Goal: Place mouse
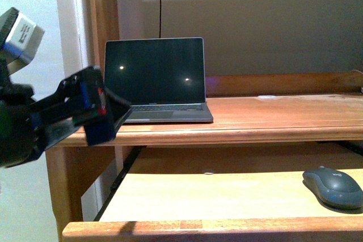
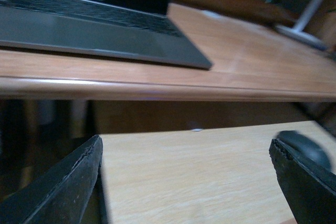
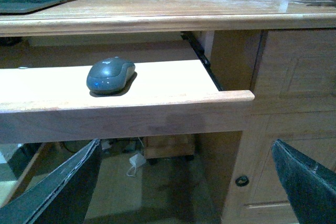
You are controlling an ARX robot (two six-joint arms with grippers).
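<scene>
Pull-out shelf (image 1: 215, 196) holds the mouse (image 1: 333, 187) at right; left gripper (image 2: 184, 145) and right gripper (image 3: 186, 142) gape wide, empty.

Dim, warm lighting; left wrist view motion-blurred.

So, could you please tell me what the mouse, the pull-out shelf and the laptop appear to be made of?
The mouse looks like matte dark grey plastic: smooth dome, only soft highlights. The pull-out shelf looks like pale wood or wood-look board, with visible grain. The laptop has a grey, probably metal body; its dark glossy screen reflects two lights.
</scene>
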